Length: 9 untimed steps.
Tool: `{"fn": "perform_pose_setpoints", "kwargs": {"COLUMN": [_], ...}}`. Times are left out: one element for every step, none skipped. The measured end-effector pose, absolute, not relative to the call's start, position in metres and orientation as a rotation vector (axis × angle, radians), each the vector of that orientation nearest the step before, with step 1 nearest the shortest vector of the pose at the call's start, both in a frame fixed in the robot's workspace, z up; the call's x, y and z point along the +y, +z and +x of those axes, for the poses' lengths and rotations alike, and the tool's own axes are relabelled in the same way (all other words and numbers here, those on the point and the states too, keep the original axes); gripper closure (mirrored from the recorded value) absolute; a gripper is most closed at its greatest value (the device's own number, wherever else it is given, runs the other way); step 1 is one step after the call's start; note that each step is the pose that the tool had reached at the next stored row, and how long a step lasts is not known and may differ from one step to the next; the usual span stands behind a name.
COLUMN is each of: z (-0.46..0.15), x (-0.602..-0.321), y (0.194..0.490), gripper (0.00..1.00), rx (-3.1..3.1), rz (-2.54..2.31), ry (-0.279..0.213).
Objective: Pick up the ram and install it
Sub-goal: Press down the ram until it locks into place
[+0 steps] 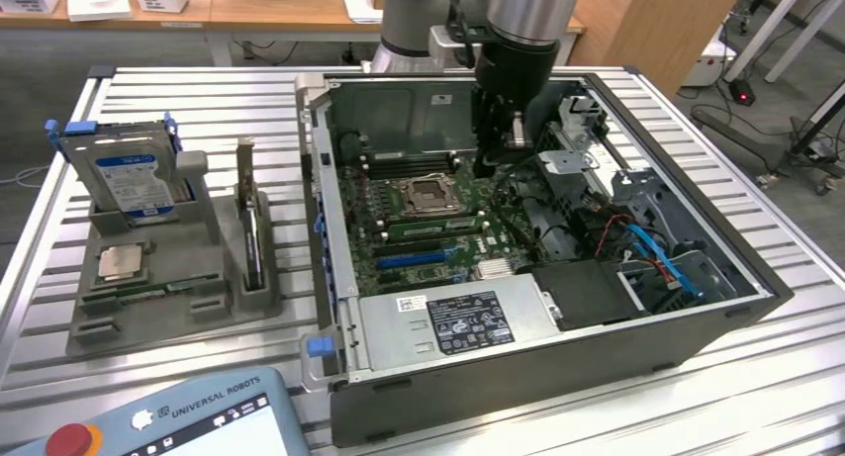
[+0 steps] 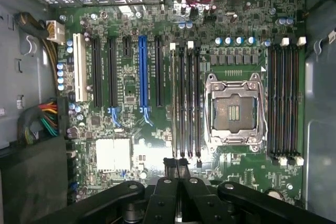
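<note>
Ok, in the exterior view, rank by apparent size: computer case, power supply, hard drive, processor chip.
1. computer case
2. power supply
3. hard drive (the power supply looks nearer the camera, so this pair is unsure)
4. processor chip

Open black metal computer case point(image 1: 555, 377) sits on slatted aluminium surface point(image 1: 779, 387). Grey moulded fixture tray point(image 1: 185, 318) lies just beside it, on the exterior view's left. On the tray: upright silver hard drive point(image 1: 133, 179) at back, square silver processor chip point(image 1: 122, 261) before it, upright dark expansion card point(image 1: 248, 228) nearest the case. In the case: green motherboard point(image 1: 396, 238), silver power supply box point(image 1: 449, 322) along its near edge. Black pincer point(image 1: 500, 164) hangs over the board, beside metal processor socket point(image 1: 429, 192).
</note>
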<state>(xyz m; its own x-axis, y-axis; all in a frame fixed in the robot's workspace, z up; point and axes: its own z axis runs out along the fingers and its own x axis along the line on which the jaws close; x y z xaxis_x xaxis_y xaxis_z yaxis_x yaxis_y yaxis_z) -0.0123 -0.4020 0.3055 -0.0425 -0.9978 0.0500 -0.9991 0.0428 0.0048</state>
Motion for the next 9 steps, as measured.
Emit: {"fn": "perform_pose_setpoints", "kwargs": {"z": [-0.0118, -0.0113, -0.0109, -0.0106, -0.0103, -0.0101, -0.0098, -0.0095, -0.0092], "x": [-0.402, -0.402, -0.402, -0.4019, -0.4019, -0.4019, -0.4019, -0.4019, -0.402], "y": [0.3055, 0.3055, 0.3055, 0.3054, 0.3053, 0.305, 0.3047, 0.3043, 0.3038], "gripper": [0.9, 0.9, 0.9, 0.9, 0.9, 0.9, 0.9, 0.9, 0.9], "rx": [-2.24, -2.24, -2.24, -2.24, -2.24, -2.24, -2.24, -2.24, -2.24], "rz": [2.146, 2.146, 2.146, 2.146, 2.146, 2.146, 2.146, 2.146, 2.146], "ry": [0.048, 0.048, 0.048, 0.048, 0.048, 0.048, 0.048, 0.048, 0.048]}}
